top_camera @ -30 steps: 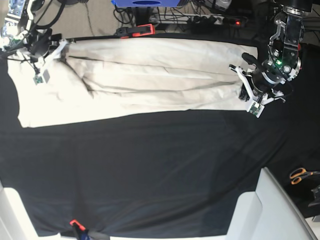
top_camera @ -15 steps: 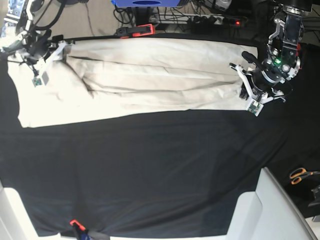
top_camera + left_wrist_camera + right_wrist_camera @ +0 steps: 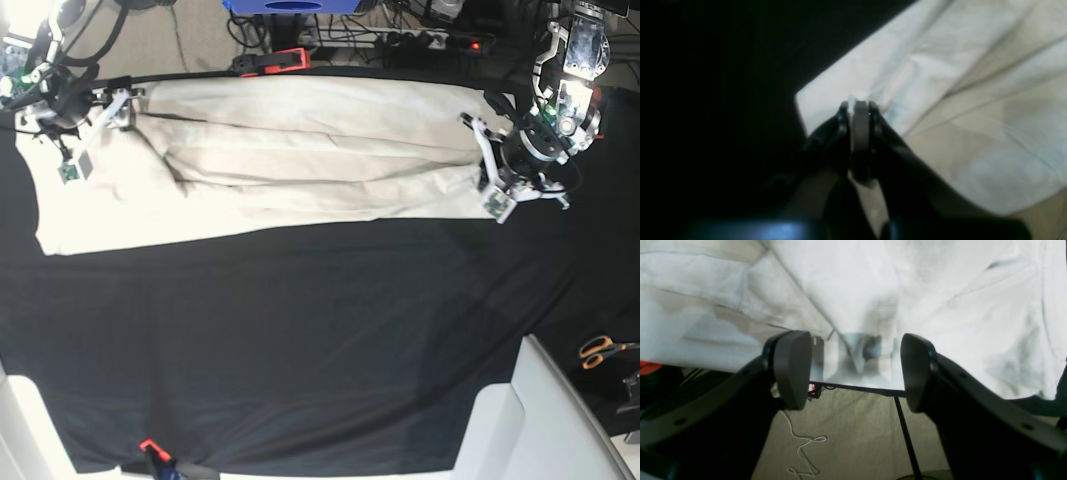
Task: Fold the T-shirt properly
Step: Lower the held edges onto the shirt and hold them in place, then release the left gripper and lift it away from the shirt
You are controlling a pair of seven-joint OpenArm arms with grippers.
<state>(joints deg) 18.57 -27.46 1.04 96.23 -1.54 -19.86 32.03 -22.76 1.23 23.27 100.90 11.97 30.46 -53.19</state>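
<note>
Right gripper (image 3: 855, 371): I've let go; its jaws now stand wide, empty above the T-shirt (image 3: 300, 160).
Left gripper (image 3: 857, 115): still pinching the shirt's corner.
Meaning: this fold looks laid.

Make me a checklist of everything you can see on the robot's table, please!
Surface: black tablecloth covers the table, held by red clamps.
Job's things: cream T-shirt lies folded into a long band along the far edge.
Clutter: orange-handled scissors off the table's right side.
Grippers: left gripper shut on the T-shirt's corner; right gripper open, nothing between its pads.
Cables: power strip and wires behind the table.
Surroundings: white furniture at the near right corner.
</note>
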